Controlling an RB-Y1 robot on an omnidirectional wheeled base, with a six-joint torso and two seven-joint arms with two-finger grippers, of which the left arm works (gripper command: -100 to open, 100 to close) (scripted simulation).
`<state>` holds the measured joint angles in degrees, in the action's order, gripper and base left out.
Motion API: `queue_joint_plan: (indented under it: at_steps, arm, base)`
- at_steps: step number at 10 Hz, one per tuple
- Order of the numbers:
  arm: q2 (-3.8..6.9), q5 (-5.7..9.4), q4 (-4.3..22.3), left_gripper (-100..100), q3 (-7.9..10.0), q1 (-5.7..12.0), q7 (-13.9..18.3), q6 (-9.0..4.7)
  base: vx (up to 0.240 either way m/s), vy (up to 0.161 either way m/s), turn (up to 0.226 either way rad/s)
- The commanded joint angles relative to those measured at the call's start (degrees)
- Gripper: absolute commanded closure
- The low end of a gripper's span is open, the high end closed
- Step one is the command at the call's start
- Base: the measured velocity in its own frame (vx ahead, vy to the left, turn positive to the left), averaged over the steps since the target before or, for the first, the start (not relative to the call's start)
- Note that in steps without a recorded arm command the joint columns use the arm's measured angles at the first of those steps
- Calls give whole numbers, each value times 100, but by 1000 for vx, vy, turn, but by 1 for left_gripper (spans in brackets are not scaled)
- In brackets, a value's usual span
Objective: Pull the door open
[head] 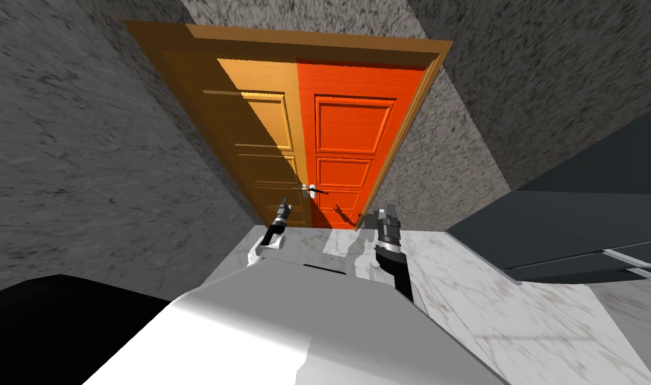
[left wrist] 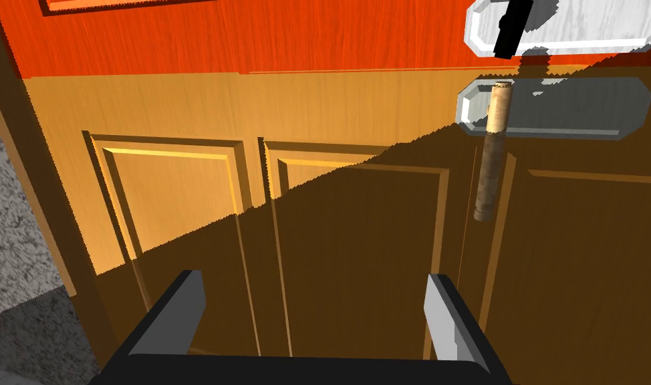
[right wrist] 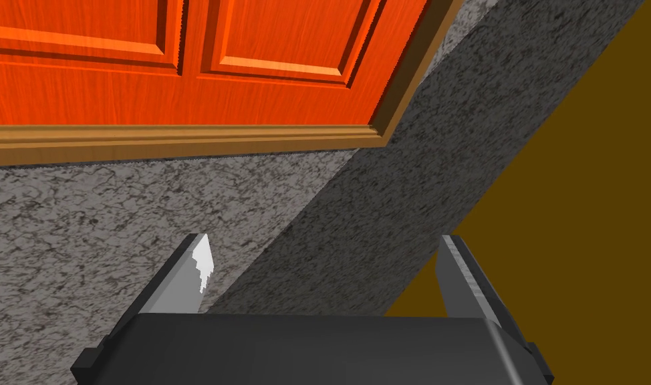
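Door point(head: 344, 134), panelled orange and tan, stands ahead of me, its lever handle point(left wrist: 489, 157) just beyond my left end effector point(left wrist: 314, 287), whose fingers point(left wrist: 444, 314) gape wide on nothing, while my right end effector point(right wrist: 324, 247), equally wide, faces the grey wall point(right wrist: 117, 214) beside the frame point(right wrist: 184, 137).
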<state>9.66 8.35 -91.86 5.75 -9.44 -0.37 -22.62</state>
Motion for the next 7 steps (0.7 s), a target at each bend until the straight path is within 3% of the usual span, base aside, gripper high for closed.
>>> queue_joint_plan:
  at_steps: [1, 4, 7]
  arm:
    - [11, 26, 160, -100, 23, 71, 6, 73]
    - [57, 80, 482, -100, 68, 199, 35, 165]
    - [125, 160, 964, -100, 135, 389, 78, 303]
  base:
    - [94, 37, -50]
    - [102, 47, -46]
    - [123, 71, -64]
